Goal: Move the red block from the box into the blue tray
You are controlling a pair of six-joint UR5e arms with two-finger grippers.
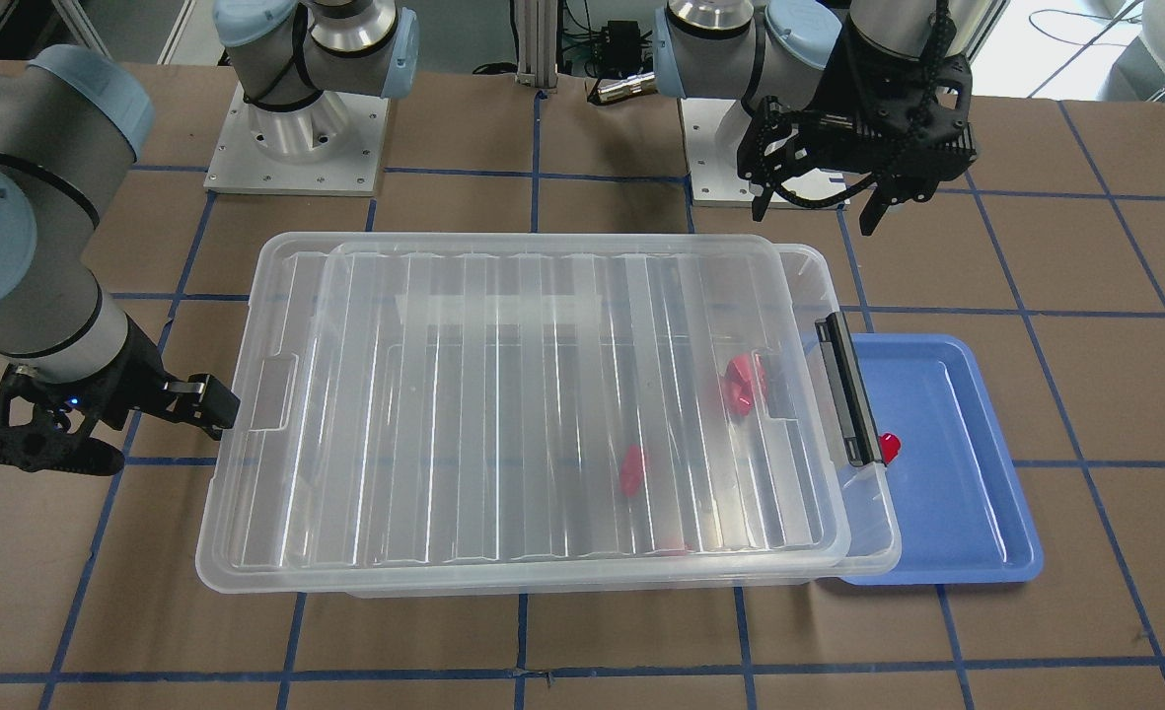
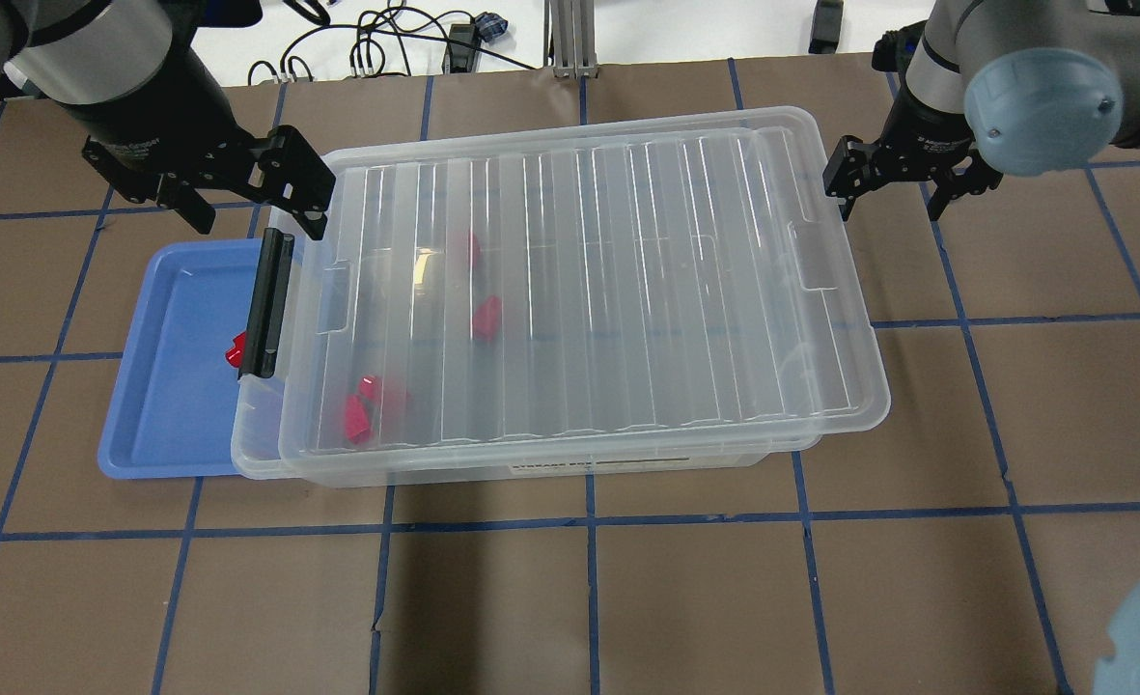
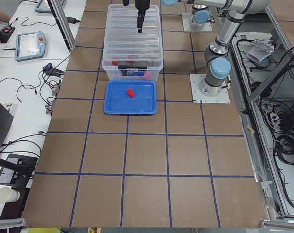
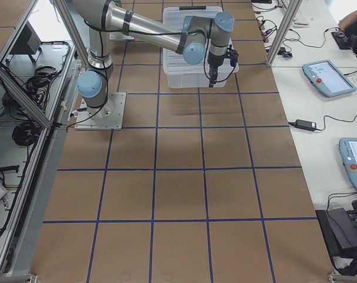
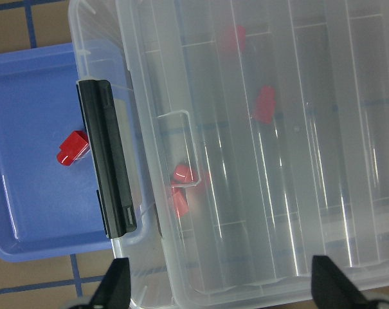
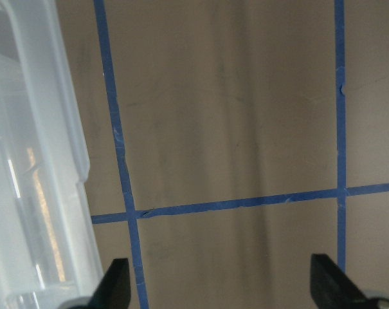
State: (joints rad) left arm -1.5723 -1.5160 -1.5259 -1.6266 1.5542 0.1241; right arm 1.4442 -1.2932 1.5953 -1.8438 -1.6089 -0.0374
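The clear box (image 2: 579,290) lies mid-table with its ribbed lid on, slightly askew. Its black latch bar (image 2: 265,304) is at the end beside the blue tray (image 2: 164,405). One red block (image 2: 235,349) lies in the tray next to the latch; it also shows in the left wrist view (image 5: 72,147) and the front view (image 1: 889,447). Several red blocks (image 2: 486,317) lie inside the box. My left gripper (image 2: 261,224) is open and empty, raised above the box's latch end. My right gripper (image 2: 890,208) is open and empty, just off the box's far end, over brown table (image 6: 223,290).
The table is brown board with a blue tape grid. The two arm bases (image 1: 296,138) stand behind the box. The tray's near rim (image 1: 947,577) is about level with the box's front edge. Cables and tablets lie off the table (image 3: 30,43).
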